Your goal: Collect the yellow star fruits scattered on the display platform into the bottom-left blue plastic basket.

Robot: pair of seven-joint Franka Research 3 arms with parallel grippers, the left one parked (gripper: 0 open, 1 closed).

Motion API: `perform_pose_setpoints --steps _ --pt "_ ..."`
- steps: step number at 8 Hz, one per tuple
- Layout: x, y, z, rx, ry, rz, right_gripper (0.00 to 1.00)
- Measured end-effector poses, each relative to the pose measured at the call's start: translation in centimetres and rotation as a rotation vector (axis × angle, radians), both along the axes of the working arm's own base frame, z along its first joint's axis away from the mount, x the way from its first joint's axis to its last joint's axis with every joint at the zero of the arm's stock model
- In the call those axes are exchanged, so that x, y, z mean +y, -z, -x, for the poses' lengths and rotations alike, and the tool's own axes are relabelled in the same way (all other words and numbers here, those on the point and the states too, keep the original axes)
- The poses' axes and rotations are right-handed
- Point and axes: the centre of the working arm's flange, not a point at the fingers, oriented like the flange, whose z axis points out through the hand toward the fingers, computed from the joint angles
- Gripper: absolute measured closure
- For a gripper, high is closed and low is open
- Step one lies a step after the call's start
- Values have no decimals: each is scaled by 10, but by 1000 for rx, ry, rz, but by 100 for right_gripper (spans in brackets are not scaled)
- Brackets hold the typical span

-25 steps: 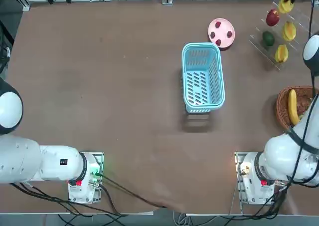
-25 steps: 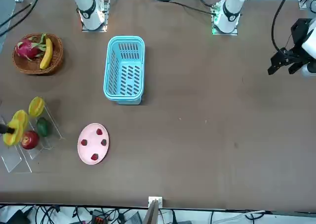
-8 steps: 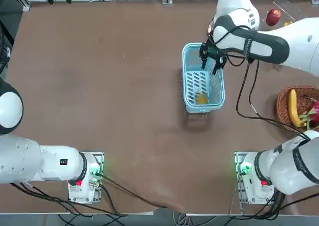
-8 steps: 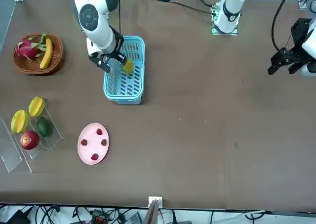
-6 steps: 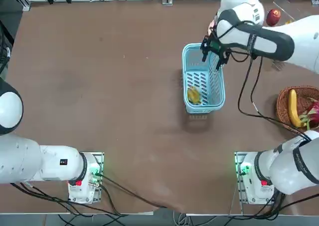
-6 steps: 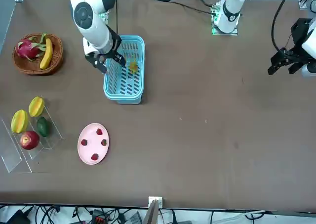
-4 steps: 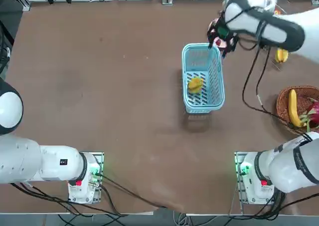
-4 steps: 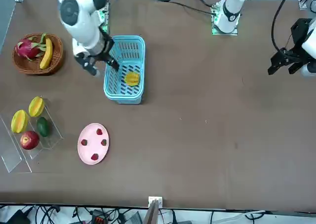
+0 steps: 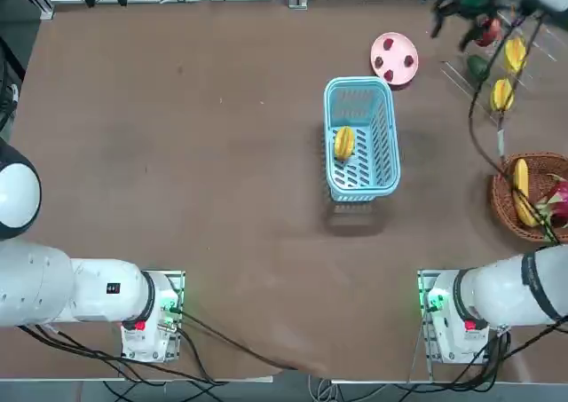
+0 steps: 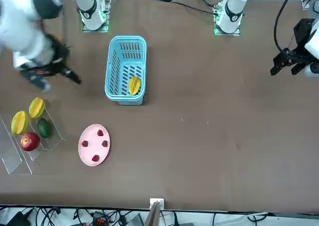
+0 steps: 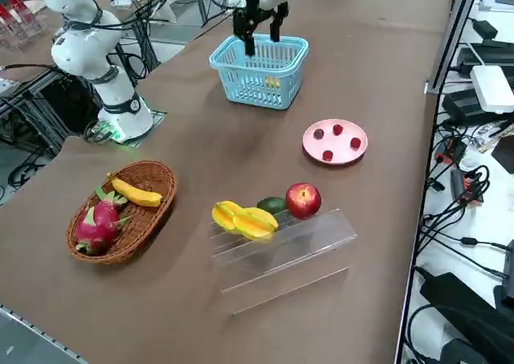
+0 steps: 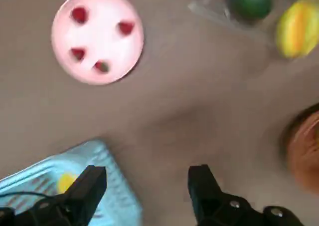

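Observation:
One yellow star fruit (image 9: pixel 343 142) lies inside the blue plastic basket (image 9: pixel 383 140) at mid-table, also seen from the front (image 10: pixel 133 85). Two more star fruits (image 9: pixel 515 54) (image 9: pixel 502 93) rest on the display platform (image 11: pixel 289 251) at the far right, beside a green fruit (image 9: pixel 477 65) and a red apple (image 10: pixel 29 141). My right gripper (image 9: pixel 461 16) hangs open and empty in the air between the basket and the platform, close to the platform. In the wrist view its fingers (image 12: pixel 84 186) stand wide apart over bare table, with the basket's corner and its star fruit (image 12: pixel 67 182) beside them.
A pink plate (image 9: pixel 394 58) with small red pieces sits just beyond the basket. A brown wicker basket (image 9: pixel 528 189) with a banana and a dragon fruit stands at the right edge, nearer the arm's base than the platform.
The star fruit dropped from the gripper into the basket and settled there. The open gripper has swung away from above the basket toward the platform.

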Motion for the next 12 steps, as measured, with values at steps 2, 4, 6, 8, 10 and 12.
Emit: perform_pose_setpoints --steps 2,4,6,8,10,12 --pt "-80 15 -19 20 -72 24 2" --pt "-146 43 -40 50 -145 38 1" --pt "-193 77 -59 31 -197 39 0" --pt "-225 114 -71 7 -230 47 1" --pt "-246 115 -77 -40 -266 82 1" --pt "-255 114 -87 -76 -298 138 1"
